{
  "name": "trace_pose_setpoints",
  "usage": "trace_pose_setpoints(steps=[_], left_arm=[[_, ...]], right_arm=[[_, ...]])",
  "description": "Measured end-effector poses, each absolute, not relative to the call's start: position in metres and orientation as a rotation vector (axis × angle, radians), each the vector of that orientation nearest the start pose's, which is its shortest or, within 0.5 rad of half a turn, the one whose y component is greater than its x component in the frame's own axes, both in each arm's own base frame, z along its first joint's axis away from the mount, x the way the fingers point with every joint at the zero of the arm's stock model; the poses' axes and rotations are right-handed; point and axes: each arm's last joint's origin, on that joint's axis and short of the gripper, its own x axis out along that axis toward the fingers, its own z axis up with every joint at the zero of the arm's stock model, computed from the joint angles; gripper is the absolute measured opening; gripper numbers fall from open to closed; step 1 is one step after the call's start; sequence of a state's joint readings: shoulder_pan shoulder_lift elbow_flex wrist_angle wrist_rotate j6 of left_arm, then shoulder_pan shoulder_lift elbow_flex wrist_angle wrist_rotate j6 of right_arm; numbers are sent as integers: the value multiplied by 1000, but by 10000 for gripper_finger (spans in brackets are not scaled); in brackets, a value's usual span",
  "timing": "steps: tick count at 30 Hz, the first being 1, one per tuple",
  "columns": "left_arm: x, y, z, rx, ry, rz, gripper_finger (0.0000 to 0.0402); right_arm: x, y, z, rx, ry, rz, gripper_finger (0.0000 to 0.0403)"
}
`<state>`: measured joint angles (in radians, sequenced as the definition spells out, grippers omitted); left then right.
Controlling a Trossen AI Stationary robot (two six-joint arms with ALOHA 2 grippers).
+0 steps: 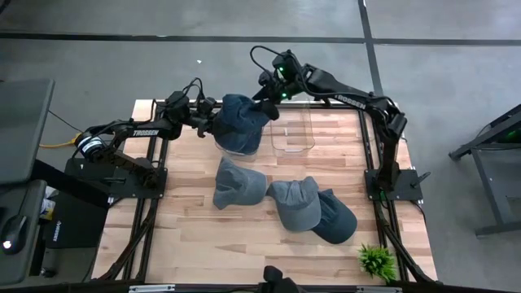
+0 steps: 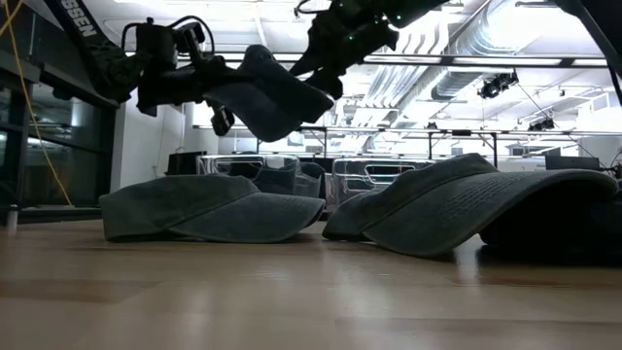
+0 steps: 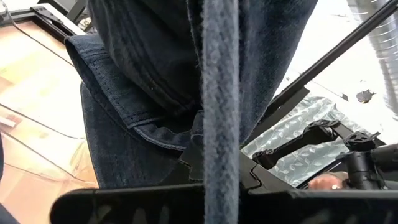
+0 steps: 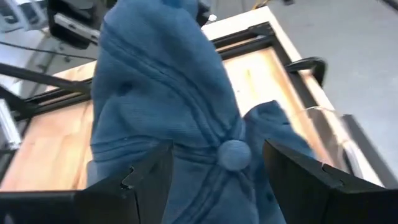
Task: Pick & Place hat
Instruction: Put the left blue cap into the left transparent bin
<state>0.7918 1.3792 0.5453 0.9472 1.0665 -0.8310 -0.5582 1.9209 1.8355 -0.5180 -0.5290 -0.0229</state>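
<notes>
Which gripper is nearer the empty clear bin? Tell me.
Right. The right gripper, open, hovers just off the clear bin's far left corner; the left gripper, shut on the raised hat, sits farther left.

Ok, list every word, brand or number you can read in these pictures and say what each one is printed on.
"TROSSEN" – white letters on the left arm, seen from above.
"TROSSEN" – white letters on the right arm, small but readable from above.
"SEN" – the tail of the same brand on an arm in the low view; the rest is cut off.
Nothing readable on the caps.
</notes>
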Motion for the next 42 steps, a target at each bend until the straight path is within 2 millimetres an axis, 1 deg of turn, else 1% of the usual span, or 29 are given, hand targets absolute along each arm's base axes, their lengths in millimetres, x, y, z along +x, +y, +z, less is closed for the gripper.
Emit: trace_pose_setpoints(steps=[3, 7, 9, 11, 14, 21, 22, 32, 35, 38, 42], left_arm=[[201, 167, 230, -737, 57, -284, 0], [201, 167, 228, -742, 70, -279, 0], [201, 167, 228, -742, 69, -278, 0], [201, 167, 228, -742, 68, -276, 0], [201, 167, 228, -742, 67, -275, 0], [201, 168, 228, -743, 64, -268, 0], [201, 168, 228, -743, 62, -263, 0], [201, 169, 227, -732, 54, -240, 1], [201, 168, 227, -724, 54, -242, 10], [201, 168, 227, -723, 60, -256, 46], [201, 167, 227, -728, 72, -284, 122]], right_arm=[[380, -220, 334, 332, 512, 31, 239], [380, -218, 334, 360, 507, 80, 237], [380, -218, 334, 359, 506, 80, 229], [380, -218, 334, 357, 501, 85, 213], [380, -218, 335, 350, 495, 96, 171], [380, -218, 335, 333, 491, 100, 34], [380, -218, 335, 321, 491, 104, 21], [381, -215, 334, 307, 503, 111, 16], [381, -215, 334, 307, 507, 106, 16], [381, -215, 333, 308, 511, 102, 16], [381, -215, 333, 312, 516, 102, 16]])
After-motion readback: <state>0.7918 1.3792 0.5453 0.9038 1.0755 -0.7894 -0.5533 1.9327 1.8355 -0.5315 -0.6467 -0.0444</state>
